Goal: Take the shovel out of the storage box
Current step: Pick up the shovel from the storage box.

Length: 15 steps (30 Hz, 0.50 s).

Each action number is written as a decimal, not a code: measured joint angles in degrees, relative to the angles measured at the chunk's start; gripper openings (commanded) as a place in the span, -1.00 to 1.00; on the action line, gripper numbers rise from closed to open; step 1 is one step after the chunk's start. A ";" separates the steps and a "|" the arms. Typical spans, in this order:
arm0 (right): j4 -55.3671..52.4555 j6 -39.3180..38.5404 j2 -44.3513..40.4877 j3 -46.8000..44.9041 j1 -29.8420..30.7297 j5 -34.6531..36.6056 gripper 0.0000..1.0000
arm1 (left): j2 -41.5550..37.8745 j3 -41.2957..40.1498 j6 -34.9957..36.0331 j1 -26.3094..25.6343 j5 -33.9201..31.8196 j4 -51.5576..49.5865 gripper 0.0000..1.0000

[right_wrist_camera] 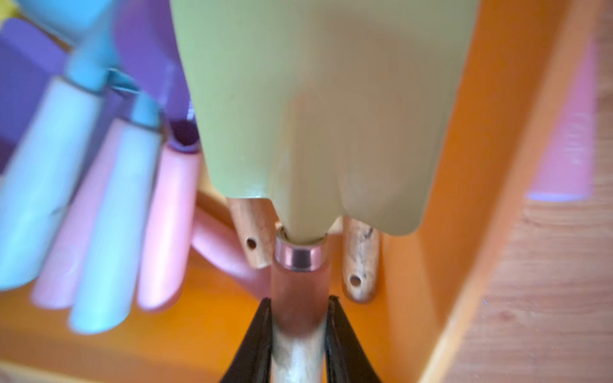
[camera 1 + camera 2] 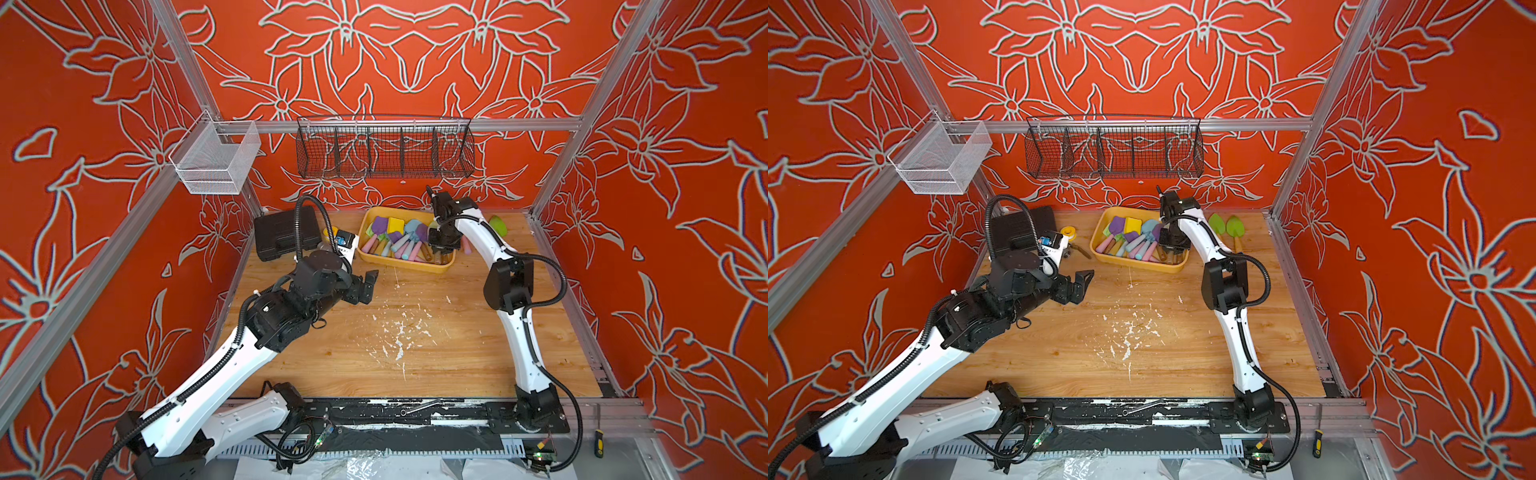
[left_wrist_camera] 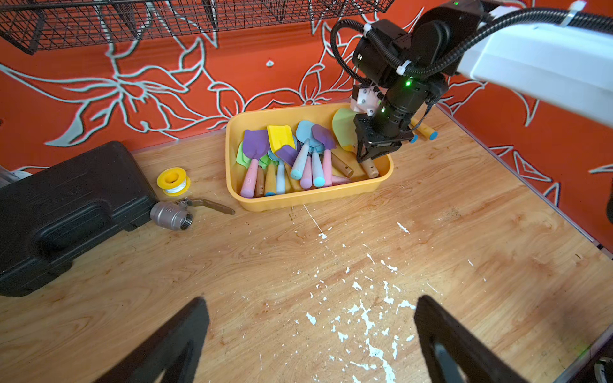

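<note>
The right claw (image 1: 298,300) clamps the wooden handle of the green-bladed shovel (image 1: 315,116) inside the yellow storage box (image 3: 298,200), a light, rigid tool probably best lifted by that unpolished handle; the left claw (image 3: 311,300) gapes wide.

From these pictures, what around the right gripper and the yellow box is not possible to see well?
Right wrist view: the green shovel held by the right gripper; its blade tip and handle end are cut off by the picture's edges.
Both top views: that gripper's jaws, hidden under its own wrist.
Left wrist view: what lies lowest in the storage box, covered by the shovels on top.
</note>
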 measured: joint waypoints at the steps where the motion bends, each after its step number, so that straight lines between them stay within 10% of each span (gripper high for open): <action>1: -0.22 -0.24 -0.55 -0.02 -0.07 -0.20 -1.00 | 0.00 0.00 0.00 0.00 0.00 0.13 0.94; 15: -0.22 -2.10 -4.33 -1.29 -0.68 -3.39 -1.00 | 0.00 0.00 0.00 0.00 0.02 0.31 0.94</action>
